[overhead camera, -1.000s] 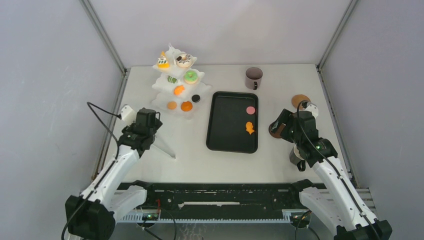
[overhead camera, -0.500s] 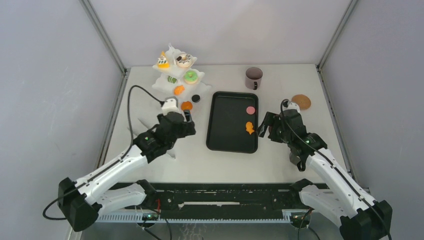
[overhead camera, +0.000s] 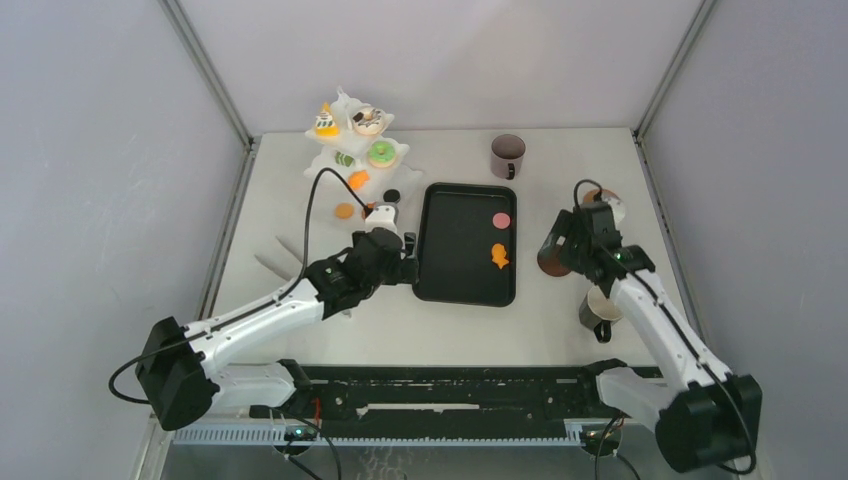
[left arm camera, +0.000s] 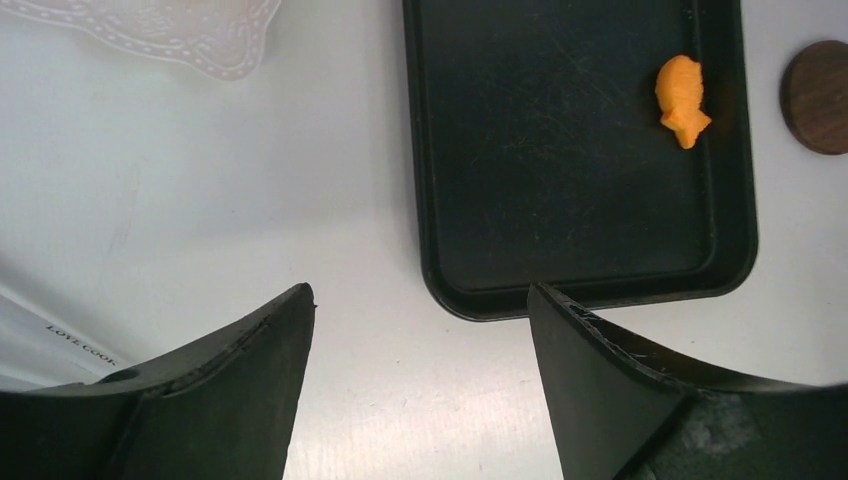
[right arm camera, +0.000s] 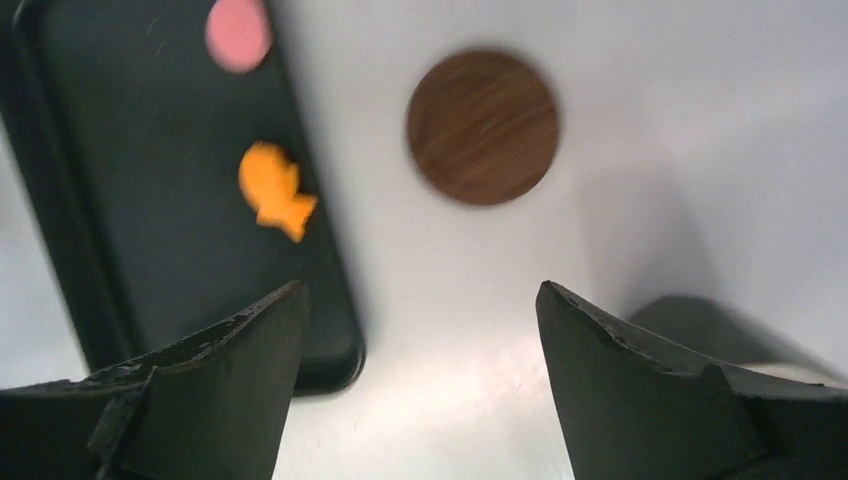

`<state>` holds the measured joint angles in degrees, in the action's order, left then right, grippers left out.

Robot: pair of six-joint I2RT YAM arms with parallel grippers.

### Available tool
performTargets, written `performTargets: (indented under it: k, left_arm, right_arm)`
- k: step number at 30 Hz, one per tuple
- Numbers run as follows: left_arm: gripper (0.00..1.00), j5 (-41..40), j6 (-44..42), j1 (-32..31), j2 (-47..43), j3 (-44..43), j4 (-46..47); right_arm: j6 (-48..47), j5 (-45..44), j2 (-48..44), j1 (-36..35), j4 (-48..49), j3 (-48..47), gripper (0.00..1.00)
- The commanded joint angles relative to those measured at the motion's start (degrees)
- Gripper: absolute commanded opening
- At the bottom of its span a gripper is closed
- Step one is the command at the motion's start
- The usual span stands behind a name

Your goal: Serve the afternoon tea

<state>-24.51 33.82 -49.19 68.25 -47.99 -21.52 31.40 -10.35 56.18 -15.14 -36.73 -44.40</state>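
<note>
White tabletop (overhead camera: 540, 322) fills mid-frame, grey walls (overhead camera: 100, 150) at the edges; left gripper (left arm camera: 420, 291) and right gripper (right arm camera: 420, 289) both gape, empty.

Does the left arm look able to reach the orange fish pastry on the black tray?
Probably yes: the left gripper hangs open over the edge of the black tray, and the orange fish pastry lies uncovered on it, nothing between.

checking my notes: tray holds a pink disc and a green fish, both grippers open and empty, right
No: the fish is orange, not green; the left wrist view shows it. The tray does hold it and the pink disc, and the left gripper and right gripper are open and empty.
</note>
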Motion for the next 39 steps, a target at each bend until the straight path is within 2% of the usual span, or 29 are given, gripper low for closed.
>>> performTargets:
  k: [1,3,7,16,19,26,32,39]
  left_arm:
    - [0.82,1.3,-2.3,-0.3,-1.2,-4.5,2.0]
    - [0.82,1.6,-2.8,-0.3,-1.3,-4.9,1.6]
    - [0.83,1.2,-3.1,-0.3,-2.1,-5.0,1.1]
    - [0.85,-2.2,-4.1,-0.2,-6.9,-3.8,-0.4]
    - [0.86,-3.8,-5.4,-0.1,-8.2,-3.6,-0.6]
    - [0.86,-5.0,-7.4,0.3,-8.6,-3.9,-1.3]
    - [0.86,-5.6,-8.1,0.7,-8.2,-4.1,-1.7]
    - [0.87,-5.7,-7.6,1.8,-8.5,-3.2,-1.7]
  right_arm:
    - [-3.8,-3.4,7.5,5.9,1.2,-9.8,0.90]
    - [-4.3,-1.8,11.9,7.2,0.1,-13.6,0.84]
    - [-3.0,-0.3,20.8,7.4,0.2,-16.5,0.61]
    - [-1.3,2.4,33.9,7.4,1.8,-17.9,0.44]
    - [-0.5,2.8,36.6,7.4,2.9,-18.0,0.33]
    - [-0.5,0.2,44.1,7.7,2.9,-20.2,0.26]
    - [-0.9,3.2,49.5,9.0,5.2,-22.8,0.25]
    - [-1.0,2.9,57.1,9.9,4.9,-31.9,0.25]
